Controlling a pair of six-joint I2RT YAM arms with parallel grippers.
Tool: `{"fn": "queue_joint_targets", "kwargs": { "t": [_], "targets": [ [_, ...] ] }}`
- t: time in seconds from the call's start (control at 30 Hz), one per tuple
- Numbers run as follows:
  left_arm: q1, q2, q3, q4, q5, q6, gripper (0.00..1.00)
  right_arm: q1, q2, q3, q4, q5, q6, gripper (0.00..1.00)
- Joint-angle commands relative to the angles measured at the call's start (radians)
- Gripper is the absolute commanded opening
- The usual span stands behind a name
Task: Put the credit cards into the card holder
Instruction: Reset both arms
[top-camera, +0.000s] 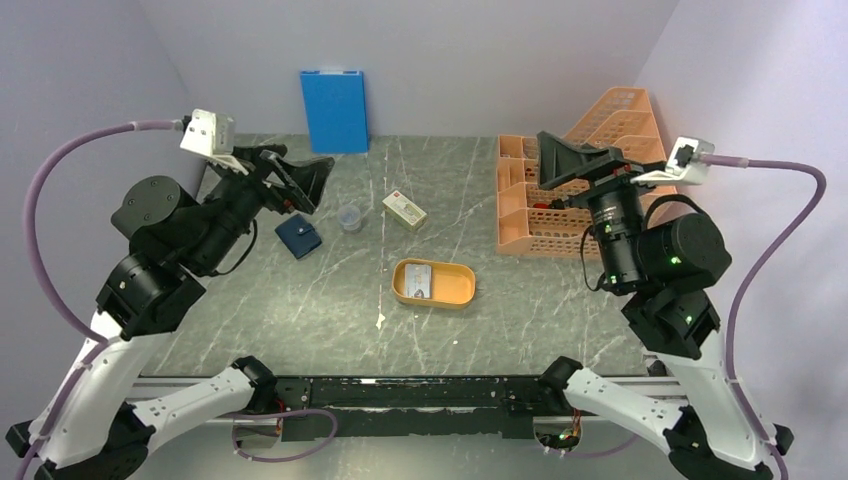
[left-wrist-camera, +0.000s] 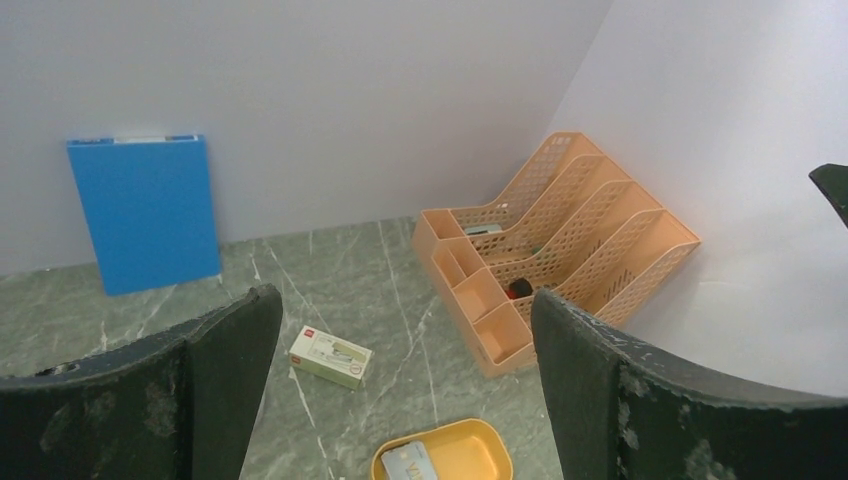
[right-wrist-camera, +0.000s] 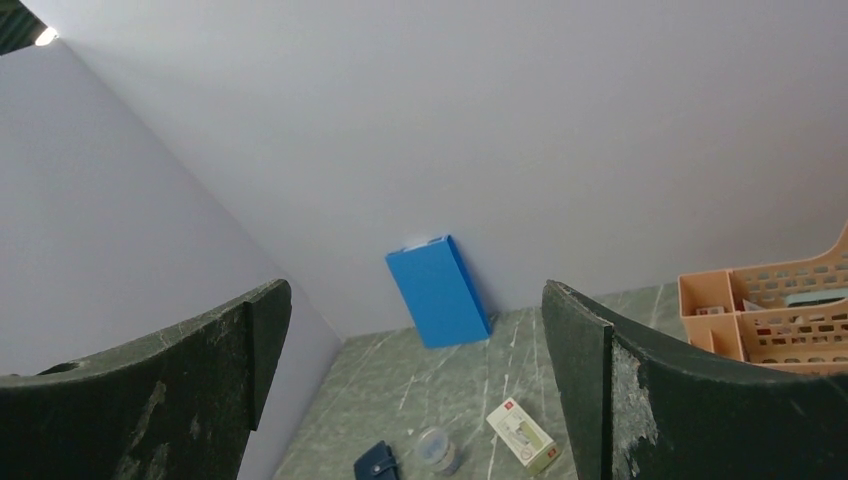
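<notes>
While the left gripper (top-camera: 300, 176) and right gripper (top-camera: 577, 158) hung above the table, both spread wide and holding nothing, the credit cards (top-camera: 420, 281) lay in the orange tray (top-camera: 462, 288) near the middle, and the navy card holder (top-camera: 298, 237) lay closed to its far left, beside the left gripper.

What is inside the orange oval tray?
A pale grey credit card lies flat inside the orange tray, towards its left end. Whether more cards lie under it cannot be seen.
</notes>
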Motion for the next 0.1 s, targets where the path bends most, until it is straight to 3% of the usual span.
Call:
{"fn": "queue_joint_targets", "kwargs": {
  "t": [0.0,0.07],
  "targets": [
    [-0.004,0.006,-0.002,-0.012,0.005,-0.001,0.98,-0.002,-0.006,-0.013,0.006,0.017,-0.001,1.00],
    [-0.004,0.010,-0.002,-0.017,0.003,-0.004,0.98,-0.002,0.008,0.015,-0.039,0.033,0.005,1.00]
  ]
}}
